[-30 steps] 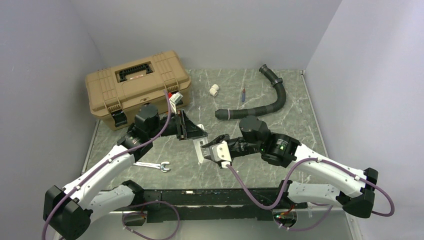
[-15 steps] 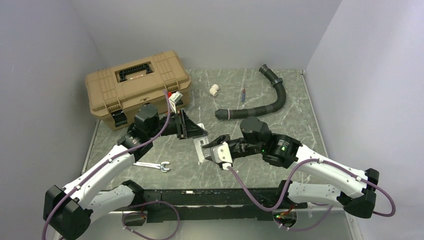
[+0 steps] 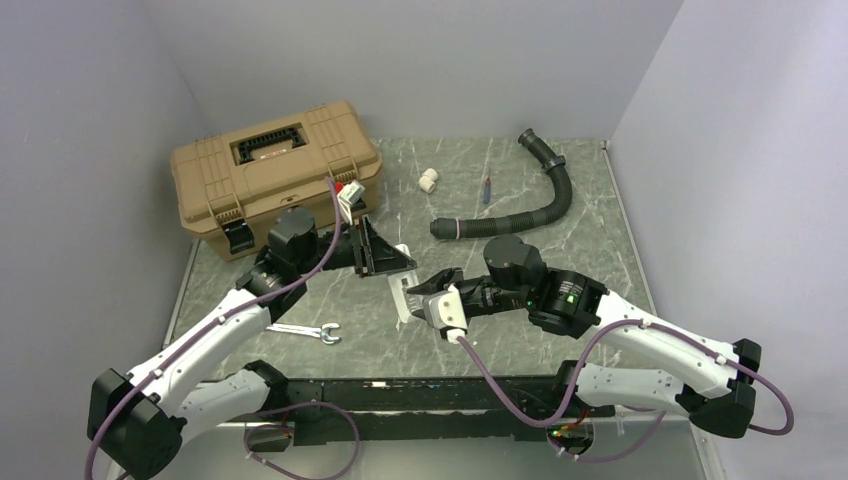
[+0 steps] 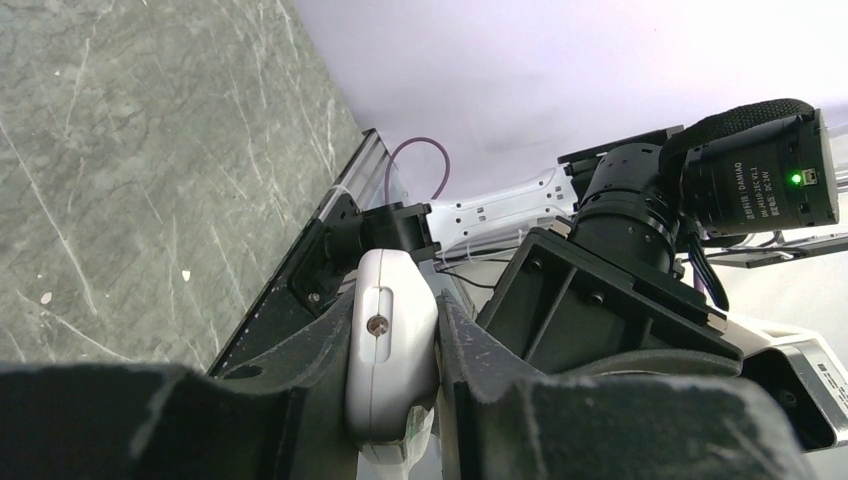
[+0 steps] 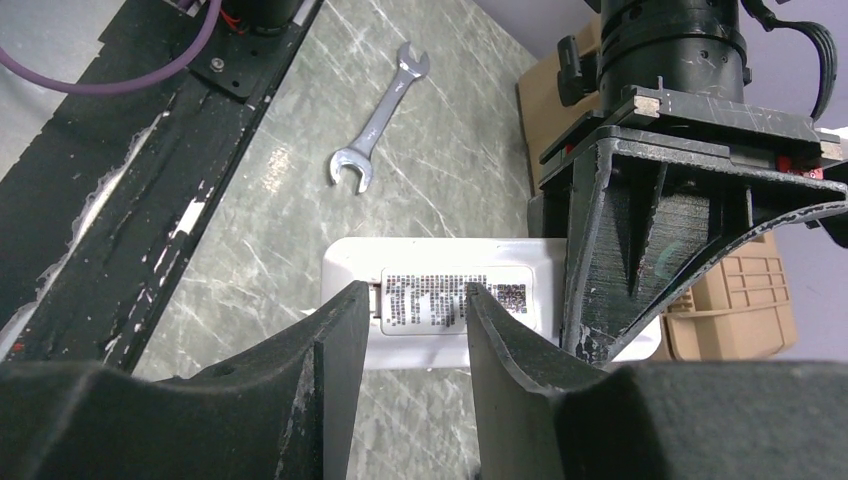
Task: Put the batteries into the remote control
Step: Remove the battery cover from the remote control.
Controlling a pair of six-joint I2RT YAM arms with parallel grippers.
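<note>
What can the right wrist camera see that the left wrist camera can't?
Only the right wrist view shows the silver wrench, the tan toolbox and the printed label on the back of the remote control. Only the left wrist view shows a small screw in the remote's edge and the right arm's green light. Both show the remote control, clamped by the left gripper, and the marbled table.

White remote control, tan toolbox, silver wrench, black hose, grey-green marbled table.

One remote; one wrench; one toolbox; one hose
</note>
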